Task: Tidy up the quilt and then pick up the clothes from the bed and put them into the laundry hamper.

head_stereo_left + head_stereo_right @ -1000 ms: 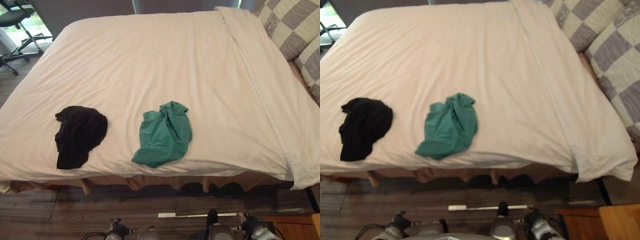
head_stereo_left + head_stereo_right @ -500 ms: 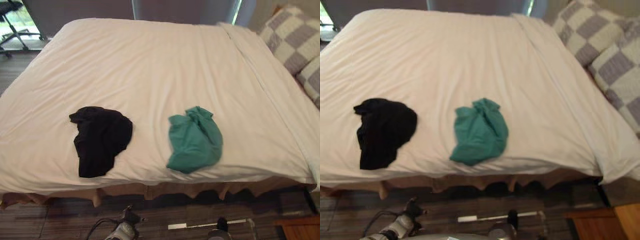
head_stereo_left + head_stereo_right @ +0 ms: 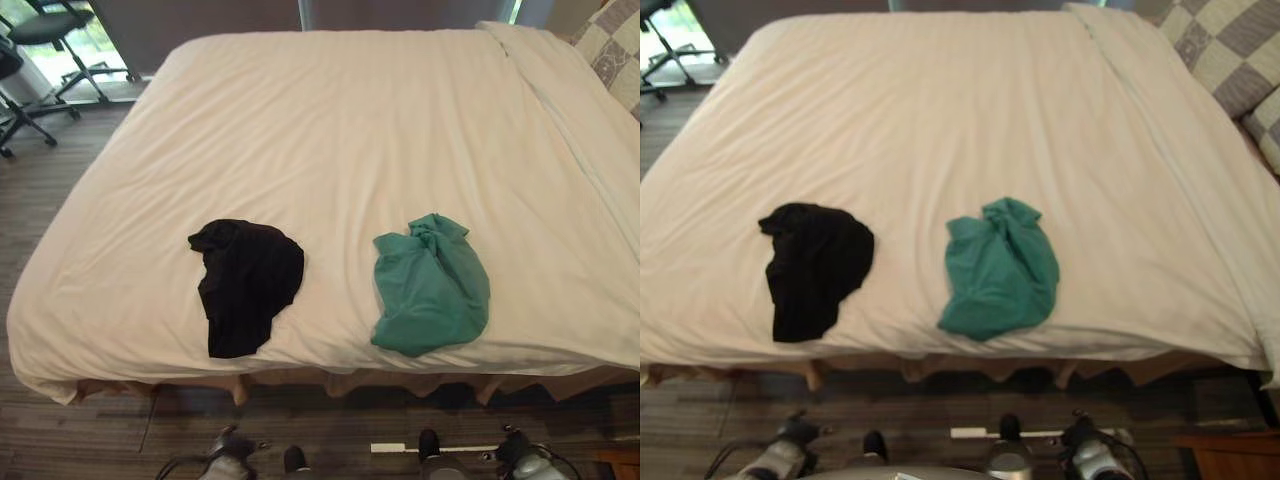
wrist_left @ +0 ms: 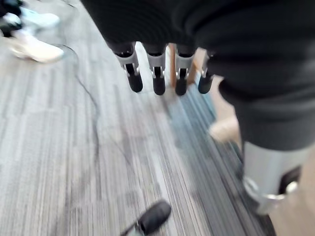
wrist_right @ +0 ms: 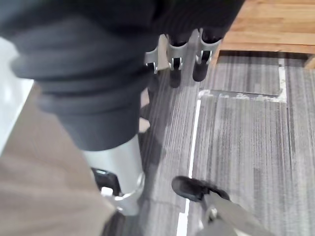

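A big white quilt covered the whole bed and lay smooth and flat, with only small wrinkles. Its near edge hung a little over the side of the bed, above a grey striped floor. Checked pillows sat at the far right corner of the bed, past a folded strip of the quilt. An office chair stood on the floor beyond the far left corner.

Two pieces of clothing lay on the quilt, close to the near edge and well apart from each other. The green shirt was crumpled in a heap on the right. The black garment was bunched up on the left. No hand touched either one.

The left hand hung low over the floor, away from the bed. Its fingers pointed down in a straight row, loose, holding nothing. The right hand also hung over the floor, near a white tape line and a wooden board. Its fingers were straight and loose too, and they held nothing.
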You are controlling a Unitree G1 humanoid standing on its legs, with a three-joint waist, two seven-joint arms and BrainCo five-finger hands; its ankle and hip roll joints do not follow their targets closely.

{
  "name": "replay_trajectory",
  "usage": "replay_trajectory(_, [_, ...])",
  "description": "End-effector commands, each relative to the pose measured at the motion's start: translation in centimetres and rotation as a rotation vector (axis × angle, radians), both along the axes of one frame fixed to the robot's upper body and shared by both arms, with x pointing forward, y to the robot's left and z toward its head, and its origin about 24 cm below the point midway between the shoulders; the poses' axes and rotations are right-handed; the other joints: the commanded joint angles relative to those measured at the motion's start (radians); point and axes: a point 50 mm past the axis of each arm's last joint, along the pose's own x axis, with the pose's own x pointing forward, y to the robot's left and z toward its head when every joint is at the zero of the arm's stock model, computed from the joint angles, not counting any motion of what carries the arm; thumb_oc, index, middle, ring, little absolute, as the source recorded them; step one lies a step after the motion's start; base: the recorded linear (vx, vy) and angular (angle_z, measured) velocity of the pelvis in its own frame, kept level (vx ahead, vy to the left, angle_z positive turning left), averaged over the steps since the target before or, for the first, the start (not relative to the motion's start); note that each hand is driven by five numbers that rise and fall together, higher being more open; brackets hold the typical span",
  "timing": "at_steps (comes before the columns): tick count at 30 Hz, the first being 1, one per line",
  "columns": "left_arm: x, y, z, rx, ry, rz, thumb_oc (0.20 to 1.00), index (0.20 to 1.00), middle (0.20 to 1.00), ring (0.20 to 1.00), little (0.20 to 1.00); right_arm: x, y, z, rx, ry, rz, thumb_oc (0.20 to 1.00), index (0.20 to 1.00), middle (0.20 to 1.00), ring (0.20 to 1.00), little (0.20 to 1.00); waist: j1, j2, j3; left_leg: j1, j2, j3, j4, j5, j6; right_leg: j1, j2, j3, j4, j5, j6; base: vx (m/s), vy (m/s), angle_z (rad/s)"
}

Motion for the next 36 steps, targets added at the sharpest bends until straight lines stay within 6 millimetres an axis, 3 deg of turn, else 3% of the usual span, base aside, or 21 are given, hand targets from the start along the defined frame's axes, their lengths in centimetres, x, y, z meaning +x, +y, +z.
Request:
replay_trajectory(1, [-3.2, 7.1, 3.2, 0.221, 0.007, 0.217, 1.0, 1.0, 1.0, 1.0, 1.0, -1.7, -2.6, 0.8, -0.098, -0.03, -0.167, 1.0, 1.0, 1.0, 1.0, 1.0, -0.011, -0.086, -0.034, -0.004, -0.07, 0.025, 0.003, -0.067, 0.031, -0.079, -0.106, -0.006, 0.038, 0.003, 0.076, 0.14, -0.028, -0.06])
replay_trajectory(3, [-2.4, 11.4, 6.8, 0.367, -0.151, 0.333, 1.0, 1.0, 1.0, 1.0, 1.0, -1.5, -6.8, 3.7, -0.257, -0.151, -0.217, 1.0, 1.0, 1.0, 1.0, 1.0, -0.015, -0.081, -0.04, 0.017, -0.07, 0.028, 0.001, -0.072, 0.024, -0.055, -0.116, -0.017, 0.019, 0.01, 0.089, 0.12, -0.02, -0.1])
replay_trajectory(6, [0.1, 14.1, 10.3, 0.498, -0.332, 0.348, 1.0, 1.0, 1.0, 1.0, 1.0, 0.5, -9.9, 8.0, -0.438, -0.317, -0.176, 1.0, 1.0, 1.0, 1.0, 1.0, -0.025, -0.071, -0.043, 0.031, -0.068, 0.032, -0.003, -0.074, 0.018, -0.046, -0.118, -0.024, 0.012, 0.01, 0.098, 0.04, -0.005, -0.03])
replay_trajectory(7, [3.4, 15.0, 13.7, 0.589, -0.512, 0.258, 1.0, 1.0, 1.0, 1.0, 1.0, 2.4, -11.4, 11.7, -0.579, -0.435, -0.092, 1.0, 1.0, 1.0, 1.0, 1.0, -0.025, -0.067, -0.034, 0.032, -0.064, 0.025, 0.001, -0.078, 0.015, -0.041, -0.119, -0.023, 0.009, 0.008, 0.101, 0.03, -0.013, -0.03])
replay_trajectory(8, [4.8, 15.1, 15.3, 0.627, -0.585, 0.194, 1.0, 1.0, 1.0, 1.0, 1.0, 2.9, -11.9, 13.2, -0.635, -0.468, -0.047, 1.0, 1.0, 1.0, 1.0, 1.0, -0.025, -0.063, -0.037, 0.032, -0.062, 0.024, 0.001, -0.077, 0.014, -0.044, -0.118, -0.022, 0.011, 0.008, 0.102, 0.01, -0.019, -0.04])
replay_trajectory(9, [4.8, 15.1, 15.3, 0.627, -0.584, 0.194, 1.0, 1.0, 1.0, 1.0, 1.0, 2.9, -11.9, 13.2, -0.636, -0.467, -0.046, 1.0, 1.0, 1.0, 1.0, 1.0, -0.025, -0.063, -0.04, 0.027, -0.063, 0.024, -0.002, -0.07, 0.015, -0.051, -0.118, -0.021, 0.012, 0.013, 0.101, 0.03, -0.011, -0.02])
replay_trajectory(11, [10.6, 13.1, 21.9, 0.721, -0.873, -0.104, 1.0, 1.0, 1.0, 1.0, 1.0, 6.6, -12.1, 19.5, -0.83, -0.63, 0.189, 1.0, 1.0, 1.0, 1.0, 1.0, -0.025, -0.056, -0.045, 0.037, -0.053, 0.026, -0.001, -0.077, 0.013, -0.04, -0.115, -0.023, 0.01, 0.0, 0.1, 0.03, -0.019, -0.04])
replay_trajectory(12, [10.6, 13.1, 21.9, 0.721, -0.874, -0.104, 1.0, 1.0, 1.0, 1.0, 1.0, 6.6, -12.1, 19.6, -0.831, -0.631, 0.189, 1.0, 1.0, 1.0, 1.0, 1.0, -0.026, -0.057, -0.044, 0.035, -0.053, 0.026, -0.003, -0.07, 0.013, -0.044, -0.115, -0.022, 0.01, 0.004, 0.099, 0.03, -0.023, -0.08])
replay_trajectory(13, [13.3, 10.8, 24.5, 0.727, -0.985, -0.281, 1.0, 1.0, 1.0, 1.0, 1.0, 8.7, -11.0, 22.0, -0.875, -0.704, 0.32, 1.0, 1.0, 1.0, 1.0, 1.0, -0.025, -0.056, -0.048, 0.041, -0.047, 0.027, -0.003, -0.076, 0.011, -0.032, -0.113, -0.025, 0.006, -0.006, 0.098, 0.01, -0.025, -0.09])
replay_trajectory(16, [15.6, 8.3, 25.0, 0.685, -1.019, -0.423, 1.0, 1.0, 1.0, 1.0, 1.0, 11.1, -9.0, 23.8, -0.872, -0.795, 0.438, 1.0, 1.0, 1.0, 1.0, 1.0, -0.026, -0.06, -0.05, 0.041, -0.042, 0.032, -0.004, -0.067, 0.011, -0.034, -0.109, -0.024, 0.006, -0.004, 0.094, 0.02, -0.036, -0.02])
replay_trajectory(19, [18.1, 5.0, 23.8, 0.58, -1.02, -0.525, 1.0, 1.0, 1.0, 1.0, 1.0, 13.6, -5.8, 24.8, -0.836, -0.879, 0.572, 1.0, 1.0, 1.0, 1.0, 1.0, -0.031, -0.062, -0.041, 0.039, -0.038, 0.039, -0.004, -0.066, 0.012, -0.04, -0.106, -0.018, 0.002, -0.001, 0.091, 0.0, -0.028, -0.06])
replay_trajectory(24, [20.6, 1.8, 22.6, 0.499, -0.973, -0.617, 1.0, 1.0, 1.0, 1.0, 1.0, 16.1, -1.9, 25.5, -0.785, -0.958, 0.703, 1.0, 1.0, 1.0, 1.0, 1.0, -0.039, -0.065, -0.007, 0.017, -0.032, 0.052, -0.004, -0.057, 0.012, -0.074, -0.102, -0.005, -0.003, 0.012, 0.092, -0.06, -0.008, -0.14])
replay_trajectory(28, [21.9, 1.5, 23.8, 0.565, -0.961, -0.654, 1.0, 1.0, 1.0, 1.0, 1.0, 16.8, -0.4, 26.0, -0.774, -0.985, 0.765, 1.0, 1.0, 1.0, 1.0, 1.0, -0.044, -0.071, 0.032, -0.027, -0.029, 0.057, -0.004, -0.042, 0.011, -0.124, -0.098, 0.005, 0.0, 0.025, 0.093, -0.11, -0.003, -0.05])
replay_trajectory(36, [24.6, 3.1, 28.4, 0.883, -0.866, -0.732, 1.0, 1.0, 1.0, 1.0, 1.0, 17.3, 0.9, 26.7, -0.721, -1.082, 0.772, 1.0, 1.0, 1.0, 1.0, 1.0, -0.06, -0.082, 0.137, -0.161, -0.016, 0.055, -0.004, 0.013, 0.003, -0.274, -0.083, 0.023, 0.038, 0.047, 0.096, -0.12, -0.006, -0.03])
